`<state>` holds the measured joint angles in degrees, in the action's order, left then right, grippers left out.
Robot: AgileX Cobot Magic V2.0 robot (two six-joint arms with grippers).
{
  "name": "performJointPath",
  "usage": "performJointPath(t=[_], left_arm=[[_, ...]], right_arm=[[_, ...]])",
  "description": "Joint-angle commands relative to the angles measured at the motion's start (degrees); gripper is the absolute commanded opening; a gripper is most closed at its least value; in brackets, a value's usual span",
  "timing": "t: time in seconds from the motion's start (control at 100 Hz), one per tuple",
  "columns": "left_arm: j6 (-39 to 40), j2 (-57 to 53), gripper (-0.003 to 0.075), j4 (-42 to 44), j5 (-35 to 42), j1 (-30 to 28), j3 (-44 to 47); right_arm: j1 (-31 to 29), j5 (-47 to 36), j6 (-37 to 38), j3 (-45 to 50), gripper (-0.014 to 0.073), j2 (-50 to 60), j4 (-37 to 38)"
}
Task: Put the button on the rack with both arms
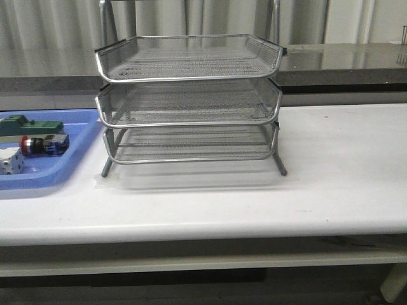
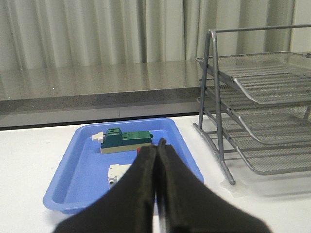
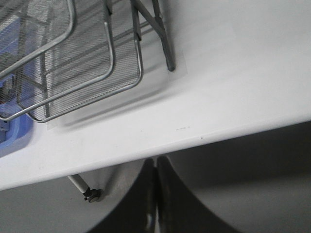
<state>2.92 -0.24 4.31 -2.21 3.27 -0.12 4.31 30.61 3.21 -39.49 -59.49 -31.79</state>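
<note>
The button [image 1: 42,145], with its red cap, black body and blue rear block, lies on its side in the blue tray [image 1: 77,147] at the far left of the front view. The three-tier silver wire rack [image 1: 191,78] stands mid-table, and all its trays look empty. Neither arm shows in the front view. My left gripper [image 2: 158,144] is shut with nothing in it, hovering short of the tray. Its fingers hide the button except for a red sliver [image 2: 138,149]. My right gripper [image 3: 156,160] is shut and empty, hanging off the table's front edge, with the rack [image 3: 87,73] beyond it.
A green block [image 2: 124,140] and a white cube [image 2: 119,172] share the blue tray [image 2: 73,184] with the button. The rack [image 2: 272,77] stands just right of the tray. The white table [image 1: 318,178] stretches right of the rack. A dark counter and curtains run behind.
</note>
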Motion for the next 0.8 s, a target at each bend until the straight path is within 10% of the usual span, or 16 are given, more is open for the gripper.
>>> performJointPath(t=[0.0,0.26,0.47,0.79], left_arm=[[0.75,-1.89,-0.0015,-0.04,4.62,0.04,3.06],[0.75,-1.89,-0.0015,-0.04,4.62,0.04,3.06],[0.75,-1.89,-0.0015,-0.04,4.62,0.04,3.06],[0.75,-1.89,-0.0015,-0.04,4.62,0.04,3.06]], right_arm=[[0.23,-2.82,-0.94,-1.98,-0.0060,-1.71,-3.64],[0.23,-3.34,-7.16,-1.98,-0.0009,-8.10,-15.09],[0.23,-3.36,-20.39,-1.98,0.0141,-12.23,-31.51],[0.23,0.15,-42.87,-2.36,0.0151,-20.84,-58.23]])
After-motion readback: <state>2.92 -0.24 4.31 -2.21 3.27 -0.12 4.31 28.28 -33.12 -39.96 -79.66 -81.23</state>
